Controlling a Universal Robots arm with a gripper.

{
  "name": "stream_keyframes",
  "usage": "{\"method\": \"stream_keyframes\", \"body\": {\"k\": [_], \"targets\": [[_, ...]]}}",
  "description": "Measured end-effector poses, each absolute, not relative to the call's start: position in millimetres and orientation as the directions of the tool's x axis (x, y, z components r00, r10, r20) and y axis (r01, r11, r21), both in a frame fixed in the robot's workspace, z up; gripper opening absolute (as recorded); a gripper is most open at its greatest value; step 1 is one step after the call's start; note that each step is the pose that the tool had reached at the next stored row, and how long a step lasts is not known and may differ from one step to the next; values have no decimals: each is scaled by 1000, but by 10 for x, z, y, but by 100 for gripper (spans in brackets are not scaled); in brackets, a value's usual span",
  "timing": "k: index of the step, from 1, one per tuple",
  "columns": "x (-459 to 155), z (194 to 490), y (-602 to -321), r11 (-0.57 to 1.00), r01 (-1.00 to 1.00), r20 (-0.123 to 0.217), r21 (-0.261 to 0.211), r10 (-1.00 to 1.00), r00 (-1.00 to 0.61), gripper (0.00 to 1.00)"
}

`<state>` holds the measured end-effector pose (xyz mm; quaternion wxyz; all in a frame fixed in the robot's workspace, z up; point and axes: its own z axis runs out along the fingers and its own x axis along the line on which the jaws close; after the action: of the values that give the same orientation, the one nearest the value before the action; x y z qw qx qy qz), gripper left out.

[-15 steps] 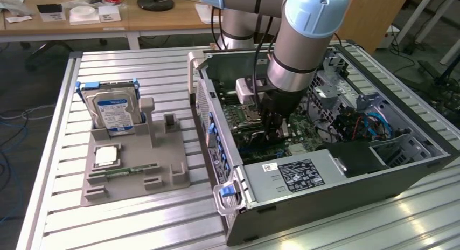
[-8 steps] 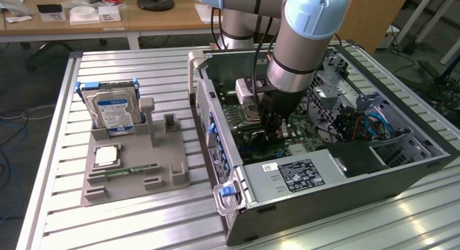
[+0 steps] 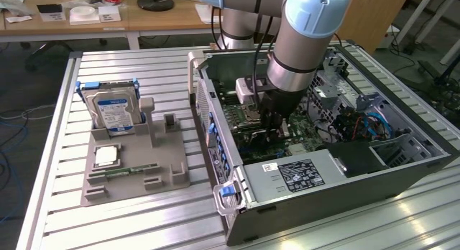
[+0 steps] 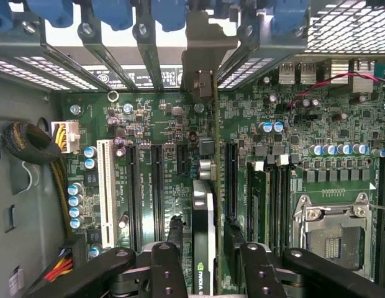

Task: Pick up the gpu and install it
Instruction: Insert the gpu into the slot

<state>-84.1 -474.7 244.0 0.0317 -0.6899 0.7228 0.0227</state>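
Observation:
The gpu (image 4: 203, 236) is seen edge-on in the wrist view, a thin card with a green-and-black label. It stands upright over the motherboard (image 4: 161, 124) between the long black expansion slots. Its metal bracket (image 4: 200, 59) reaches the rear slot openings of the case. My gripper (image 4: 204, 239) is part open around the gpu, one dark fingertip (image 4: 176, 231) on each side of the card. In the exterior view my gripper (image 3: 277, 129) is lowered into the open computer case (image 3: 323, 201), just above the motherboard.
A CPU socket (image 4: 332, 233) and memory slots lie beside the card. A cable bundle (image 4: 31, 146) hangs at the case wall. Outside the case, a grey fixture (image 3: 137, 164) carries a silver hard drive (image 3: 113, 112), a chip (image 3: 106, 155) and a green memory stick (image 3: 133, 169).

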Motion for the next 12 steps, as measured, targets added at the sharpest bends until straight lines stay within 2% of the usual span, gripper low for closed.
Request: {"method": "stream_keyframes", "body": {"k": [5,12], "targets": [[-841,2554,-4747,47,-999,-77,-11,-996,-46,40],[-841,2559,-4747,47,-999,-77,-11,-996,-46,40]]}}
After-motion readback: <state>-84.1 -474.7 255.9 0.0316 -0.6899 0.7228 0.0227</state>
